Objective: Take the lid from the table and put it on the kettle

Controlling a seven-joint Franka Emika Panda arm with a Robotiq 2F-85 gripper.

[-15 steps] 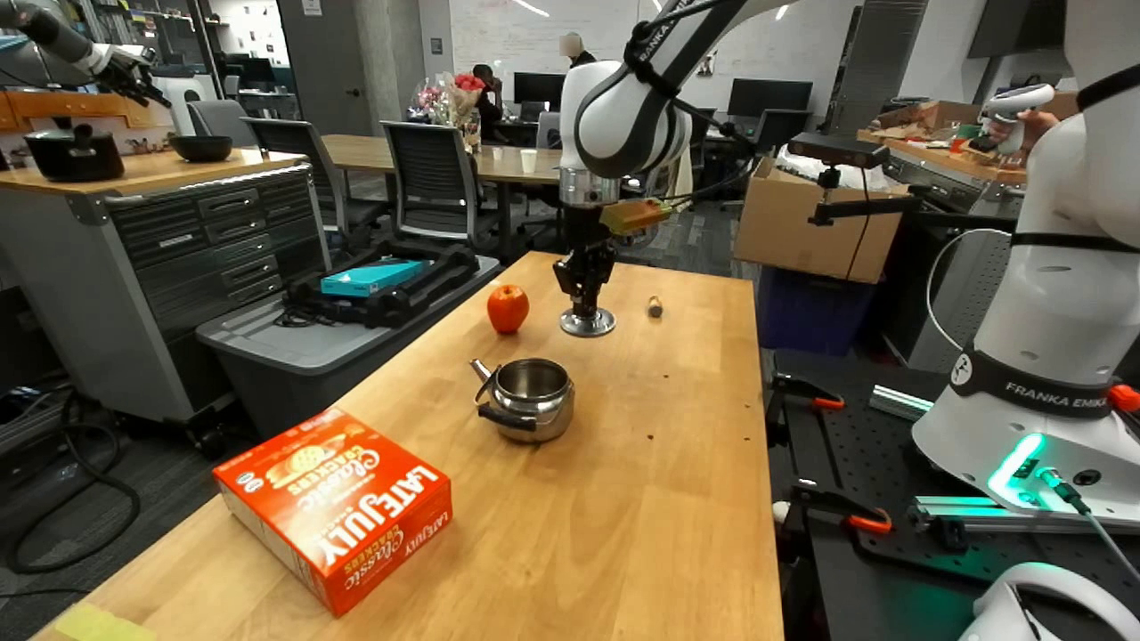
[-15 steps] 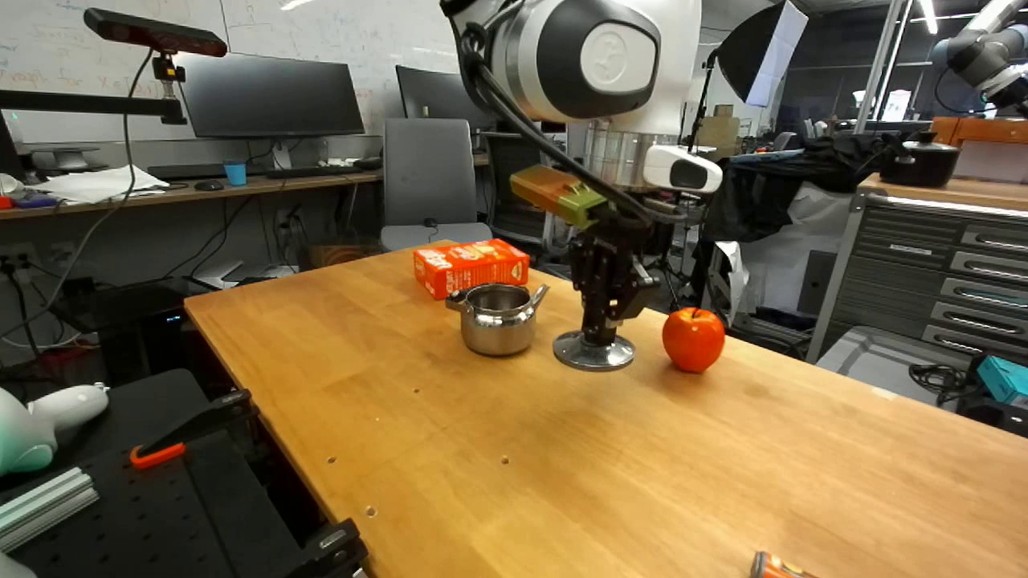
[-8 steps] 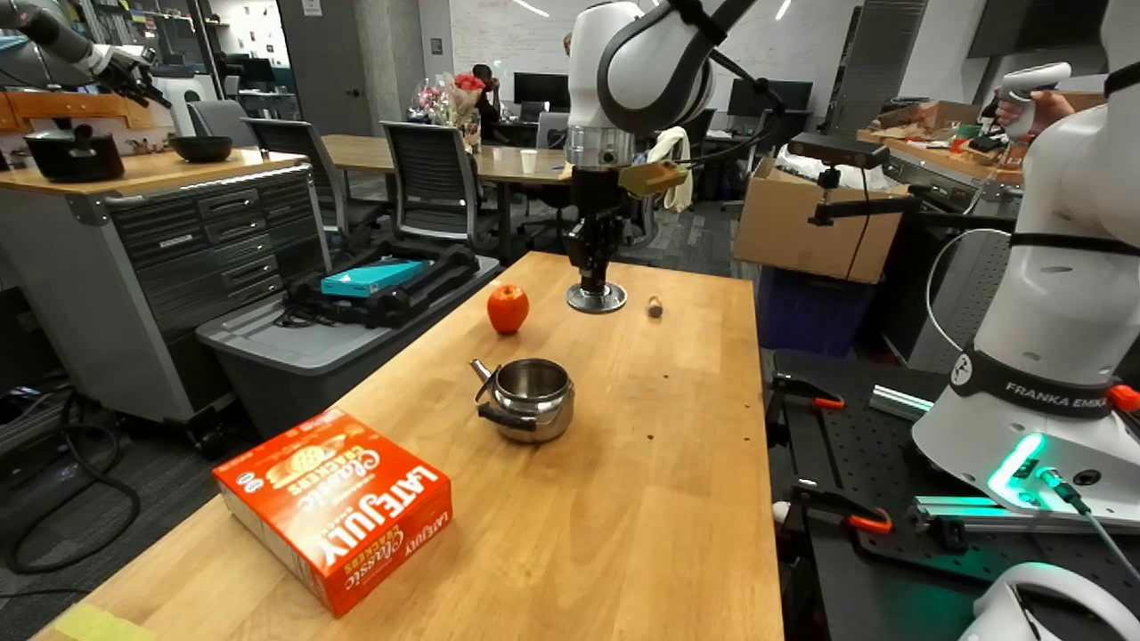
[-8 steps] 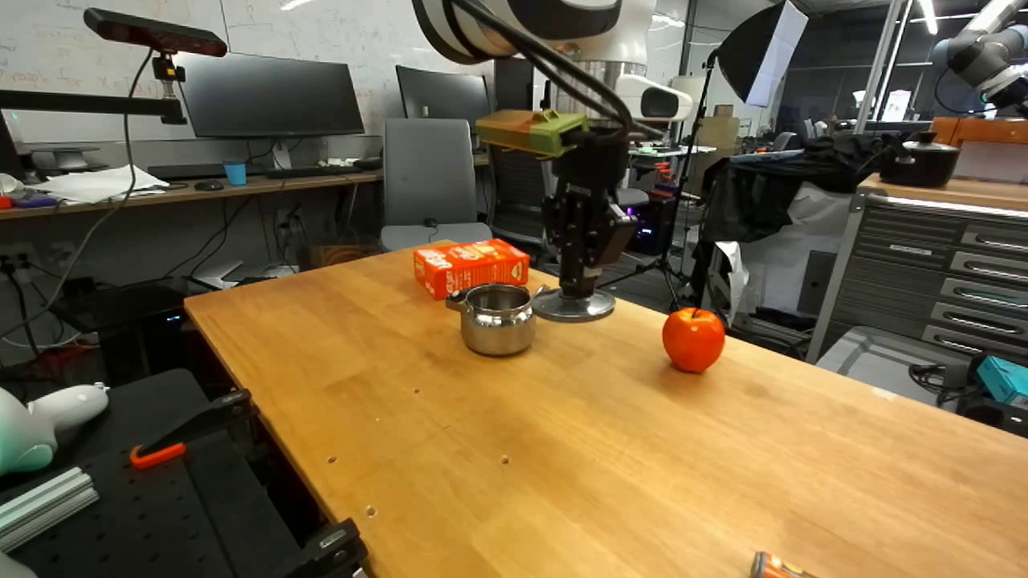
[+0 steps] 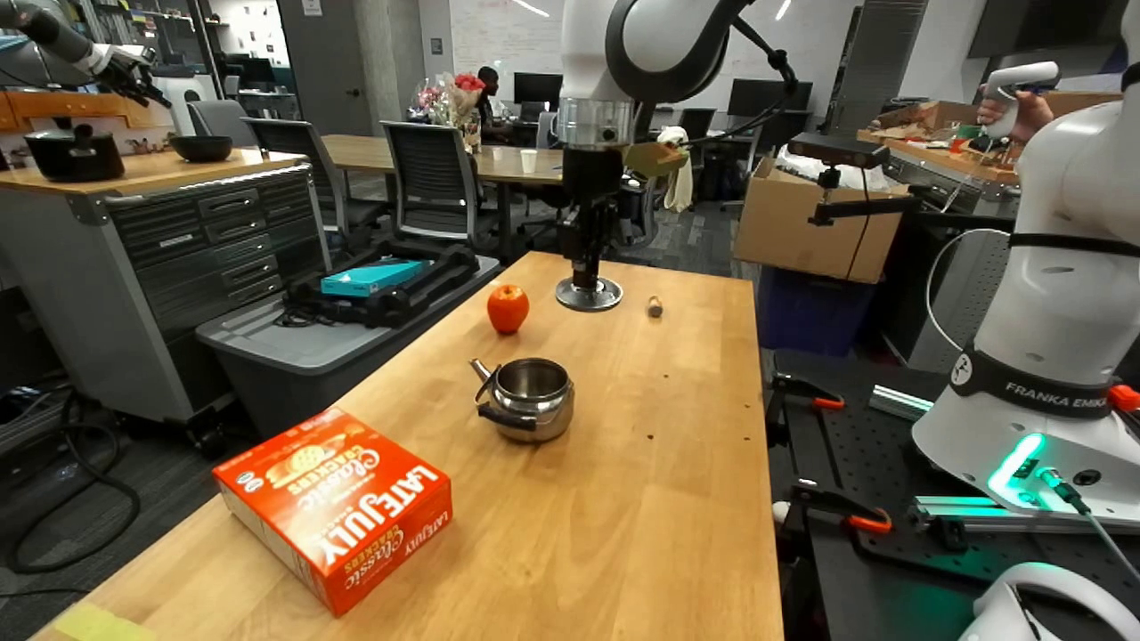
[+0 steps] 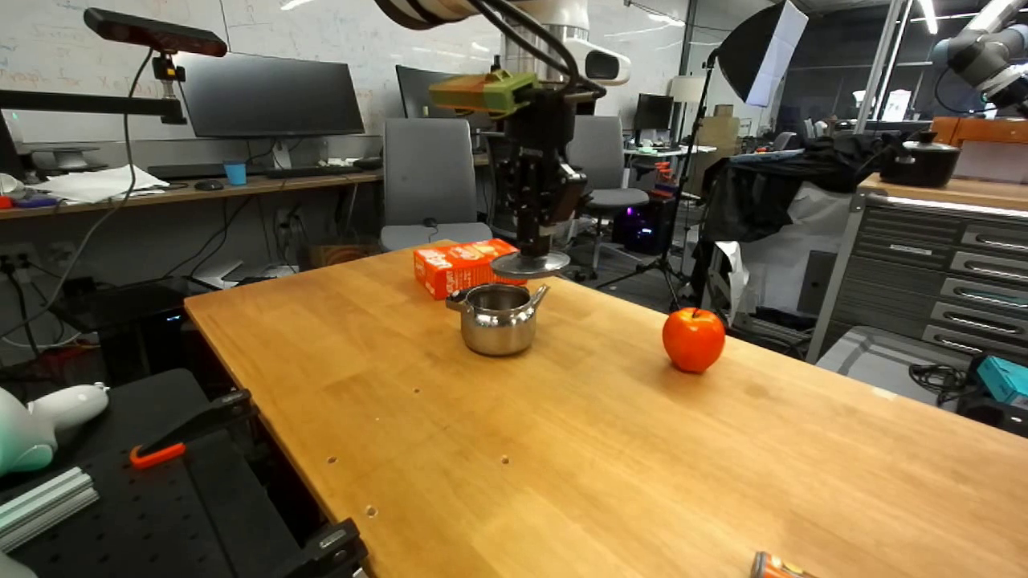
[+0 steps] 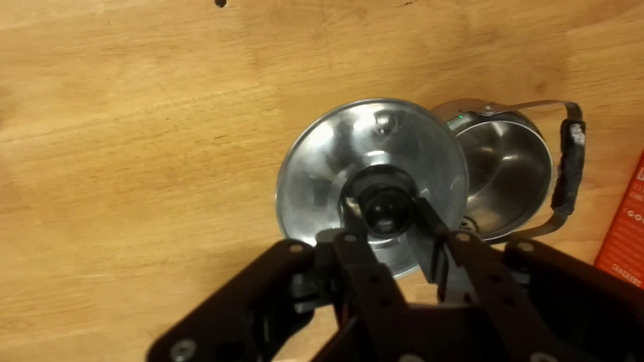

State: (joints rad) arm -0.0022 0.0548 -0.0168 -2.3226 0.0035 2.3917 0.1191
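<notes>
In an exterior view we look past the far left corner of the wooden table (image 5: 677,534) to chairs (image 5: 436,178) at a long table (image 5: 362,152), with a whiteboard (image 5: 508,40), a concrete column (image 5: 389,71) and a door (image 5: 316,80) behind. Off the left edge we see a drawer cabinet (image 5: 169,267) with a wooden top (image 5: 147,171) on a dark floor (image 5: 171,472). In an exterior view we find a desk (image 6: 281,186) with a monitor (image 6: 273,96) beyond the far edge, a grey chair (image 6: 427,172) behind the far right corner and, past the right edge, a softbox (image 6: 751,52), with a strip of light (image 6: 928,16) to its right
</notes>
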